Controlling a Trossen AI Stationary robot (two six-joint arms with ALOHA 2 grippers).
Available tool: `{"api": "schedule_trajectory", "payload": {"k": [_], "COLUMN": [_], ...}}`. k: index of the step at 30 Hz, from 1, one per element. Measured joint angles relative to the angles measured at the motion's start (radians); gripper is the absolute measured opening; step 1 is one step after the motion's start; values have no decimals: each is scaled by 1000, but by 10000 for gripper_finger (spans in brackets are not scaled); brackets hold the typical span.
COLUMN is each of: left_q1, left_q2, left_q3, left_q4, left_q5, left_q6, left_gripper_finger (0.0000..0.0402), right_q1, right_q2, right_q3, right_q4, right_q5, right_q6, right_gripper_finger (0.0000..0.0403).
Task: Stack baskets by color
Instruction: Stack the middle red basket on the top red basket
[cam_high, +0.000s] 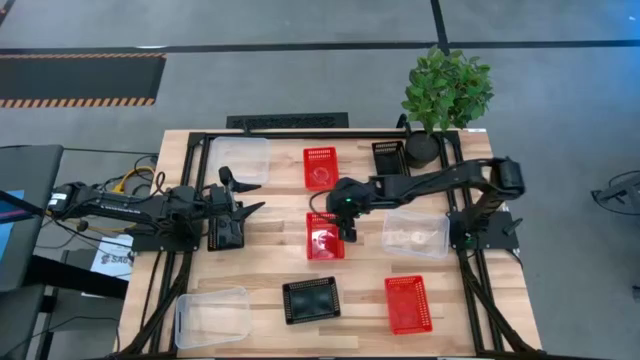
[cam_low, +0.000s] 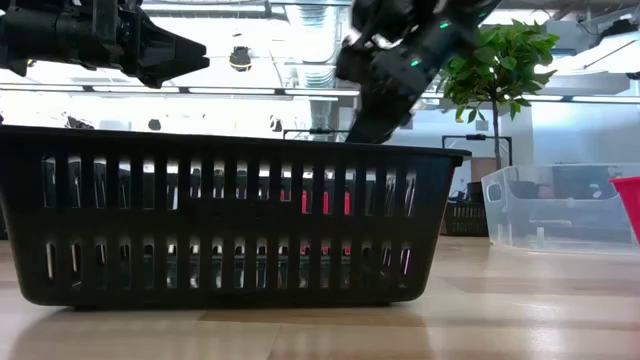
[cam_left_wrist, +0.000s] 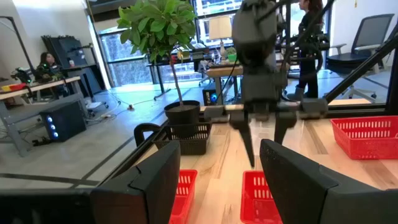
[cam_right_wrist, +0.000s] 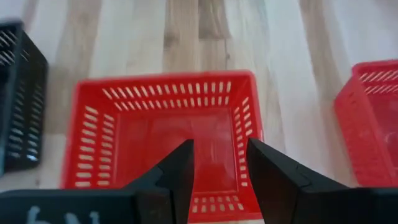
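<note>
A: Along the left side of the wooden counter (cam_high: 270, 260), what is sitting there?

B: Two clear baskets of smooth translucent plastic are lying there, one at the far corner (cam_high: 240, 160) and one at the near corner (cam_high: 212, 318). Between them the left gripper (cam_high: 243, 197) is hanging with its fingers spread and nothing in them, right beside a black mesh basket (cam_high: 227, 234).

A: And moving toward the middle?

B: A red basket with slotted walls (cam_high: 320, 167) is resting at the far side. Nearer, a second red basket (cam_high: 323, 236) is lying at the centre, and the right gripper (cam_high: 348, 232) is hovering over its rim; in the right wrist view its dark fingers (cam_right_wrist: 180, 171) are standing apart above the basket's open inside, gripping nothing. A black basket with ribbed slots (cam_high: 311, 299) is sitting at the near edge, filling the low view.

A: Further right?

B: Another black basket (cam_high: 389, 156) is sitting touching a potted green plant (cam_high: 447, 90). A clear basket (cam_high: 415, 232) is lying mid-right, and a third red mesh basket (cam_high: 408, 303) is sitting near the front.

A: Any writing?

B: A white label beside the left arm is showing letters I cannot read whole.
</note>
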Motion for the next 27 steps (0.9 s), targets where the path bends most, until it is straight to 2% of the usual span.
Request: {"api": "schedule_trajectory", "payload": {"k": [8,16,27], "left_q1": [0,0,0], "left_q2": [0,0,0], "left_q3": [0,0,0], "left_q4": [-4,-10,-9], "left_q5": [1,1,1], "left_q6": [3,16,23], "left_gripper_finger": [213,213,213], "right_q1": [-31,-32,-31], "right_q2": [146,234,182], "right_q3": [139,193,198], "right_q4": [-127,-145,-170], "right_q5": [-27,-27,-27], "right_q6": [-38,-73,-79], "right_gripper_finger": [168,168,168]}}
